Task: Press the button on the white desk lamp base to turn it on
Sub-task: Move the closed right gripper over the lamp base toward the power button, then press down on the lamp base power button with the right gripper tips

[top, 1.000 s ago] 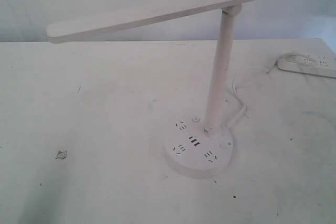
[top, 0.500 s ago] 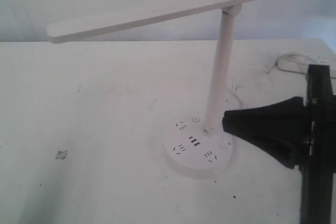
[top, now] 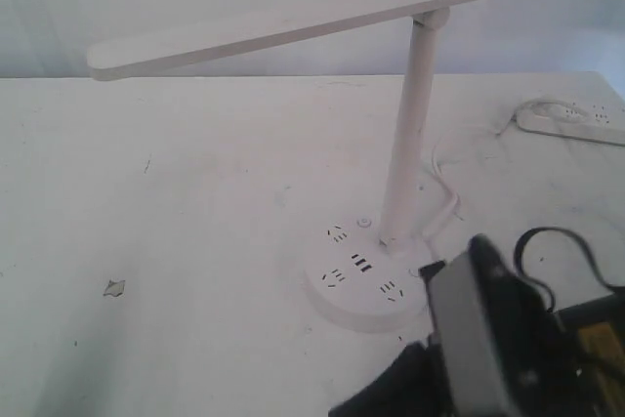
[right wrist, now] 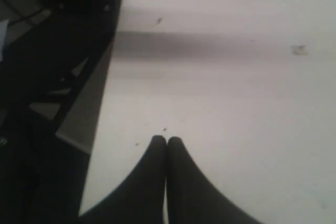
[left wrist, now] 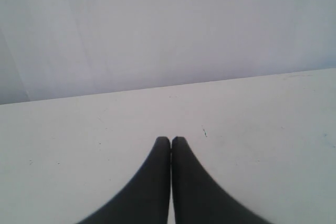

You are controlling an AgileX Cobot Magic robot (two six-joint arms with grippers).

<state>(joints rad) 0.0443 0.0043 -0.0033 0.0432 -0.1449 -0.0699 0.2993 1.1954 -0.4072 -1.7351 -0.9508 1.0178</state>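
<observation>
The right gripper (right wrist: 166,141), fingers pressed together and empty, hangs over the table (right wrist: 236,103). Its arm (top: 479,329) crowds the lamp base (top: 366,280). The left gripper (left wrist: 170,141) is likewise closed and empty.

Soft, washed-out light flattens my worktop (top: 195,241); my right arm (top: 488,339) is blurred at the exterior view's lower right. My fingers (right wrist: 152,182) are black silhouettes, with a hazy shadow band beyond.

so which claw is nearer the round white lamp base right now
Right. The right claw, shut, is in the exterior view's lower right, close by the thick round white plastic lamp base. The left claw, also shut, is outside that view, facing only table and wall.
</observation>
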